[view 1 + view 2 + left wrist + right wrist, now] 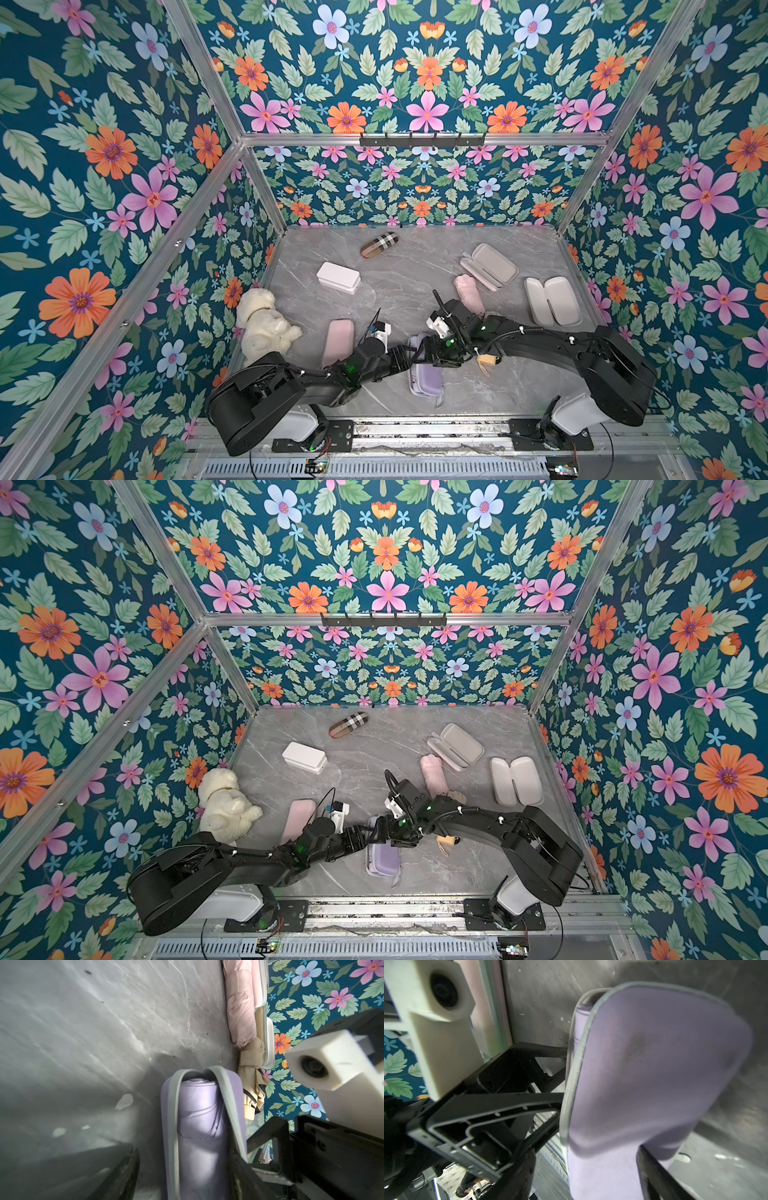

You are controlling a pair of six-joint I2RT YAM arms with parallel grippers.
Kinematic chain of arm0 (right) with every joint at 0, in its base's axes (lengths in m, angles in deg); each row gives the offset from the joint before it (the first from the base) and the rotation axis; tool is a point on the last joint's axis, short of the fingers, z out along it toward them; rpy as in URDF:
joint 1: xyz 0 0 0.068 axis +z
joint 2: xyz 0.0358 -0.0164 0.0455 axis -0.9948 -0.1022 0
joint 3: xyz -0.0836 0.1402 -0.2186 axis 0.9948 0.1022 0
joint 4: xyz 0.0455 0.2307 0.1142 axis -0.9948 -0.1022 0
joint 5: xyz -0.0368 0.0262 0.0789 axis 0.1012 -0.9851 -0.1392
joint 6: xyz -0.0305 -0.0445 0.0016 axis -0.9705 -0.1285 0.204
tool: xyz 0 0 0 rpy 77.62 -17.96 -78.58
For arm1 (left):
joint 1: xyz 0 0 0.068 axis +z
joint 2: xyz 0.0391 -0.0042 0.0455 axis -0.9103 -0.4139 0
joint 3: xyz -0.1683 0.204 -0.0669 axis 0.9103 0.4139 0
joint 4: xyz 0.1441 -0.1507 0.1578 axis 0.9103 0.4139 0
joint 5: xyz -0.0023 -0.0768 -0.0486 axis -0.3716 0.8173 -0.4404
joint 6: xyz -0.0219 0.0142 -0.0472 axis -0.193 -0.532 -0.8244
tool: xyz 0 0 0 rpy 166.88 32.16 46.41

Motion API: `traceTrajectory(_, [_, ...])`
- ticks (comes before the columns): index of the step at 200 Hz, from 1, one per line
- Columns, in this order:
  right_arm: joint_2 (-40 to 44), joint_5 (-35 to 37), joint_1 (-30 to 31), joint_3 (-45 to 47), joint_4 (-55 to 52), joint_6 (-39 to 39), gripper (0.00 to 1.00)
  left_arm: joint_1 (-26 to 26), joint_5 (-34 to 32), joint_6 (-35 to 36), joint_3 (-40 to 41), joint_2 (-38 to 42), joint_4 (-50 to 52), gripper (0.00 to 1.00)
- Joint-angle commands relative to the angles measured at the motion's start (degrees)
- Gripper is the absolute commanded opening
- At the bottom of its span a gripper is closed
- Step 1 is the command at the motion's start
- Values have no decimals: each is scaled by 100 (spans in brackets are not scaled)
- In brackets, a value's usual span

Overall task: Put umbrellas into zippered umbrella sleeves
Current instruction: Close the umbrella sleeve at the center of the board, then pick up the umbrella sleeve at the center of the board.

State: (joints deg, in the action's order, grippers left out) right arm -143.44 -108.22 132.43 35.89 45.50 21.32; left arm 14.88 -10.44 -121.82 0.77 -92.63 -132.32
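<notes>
At 6 o'clock on the counter [415,274], the lavender sleeve [426,380], umbrella [199,1115] tucked inside! The left jaws gape wide astride it; right jaws spread round its lid. Gripping? Can't tell.

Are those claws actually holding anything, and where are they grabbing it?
Nothing for sure. The left claw stands open around the purple case, which has the purple umbrella inside. The right claw straddles the same case; whether it squeezes cannot be told.
</notes>
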Motion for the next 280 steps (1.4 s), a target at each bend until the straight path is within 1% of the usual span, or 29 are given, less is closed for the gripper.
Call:
traceTrajectory(1, [140,-190,-79,82,376,174,70,-7,169,74,11,221,419,73])
traceTrajectory(17, [297,-260,-160,165,450,239,68,76,53,334,-23,624,1003,76])
traceTrajectory(32, [408,-285,-198,184,513,260,67,201,77,473,-24,913,1380,79])
traceTrajectory(53, [369,-325,-215,141,559,284,67,540,212,665,15,1209,1894,80])
traceTrajectory(66, [302,-354,-216,151,667,337,66,746,267,716,55,1488,2094,80])
traceTrajectory(84, [209,-395,-199,226,985,510,65,870,255,711,90,1907,2277,83])
traceTrajectory(93, [155,-399,-174,238,1106,577,64,893,243,654,131,2074,2298,87])
traceTrajectory(109, [70,-361,-114,164,1176,624,64,919,249,559,240,2291,2227,91])
traceTrajectory(130, [-123,-292,-32,42,1328,703,65,904,353,515,385,2276,1926,94])
traceTrajectory(154, [-382,-343,-30,15,1721,908,65,800,415,621,369,1913,1817,95])
traceTrajectory(169, [-459,-342,-35,-7,1735,881,65,730,470,689,324,1691,1702,95])
traceTrajectory(195, [-464,-713,-139,162,2080,938,62,664,521,797,228,1342,1597,92])
traceTrajectory(215, [-82,-940,-344,413,2246,989,61,656,587,886,188,1062,1657,86])
traceTrajectory(249, [600,-799,-759,762,1354,526,62,649,729,936,187,736,1651,73])
traceTrajectory(268, [764,-514,-883,997,943,334,62,647,768,915,203,761,1667,69])
traceTrajectory(280, [750,-300,-879,1009,586,160,62,647,806,836,245,867,1664,69])
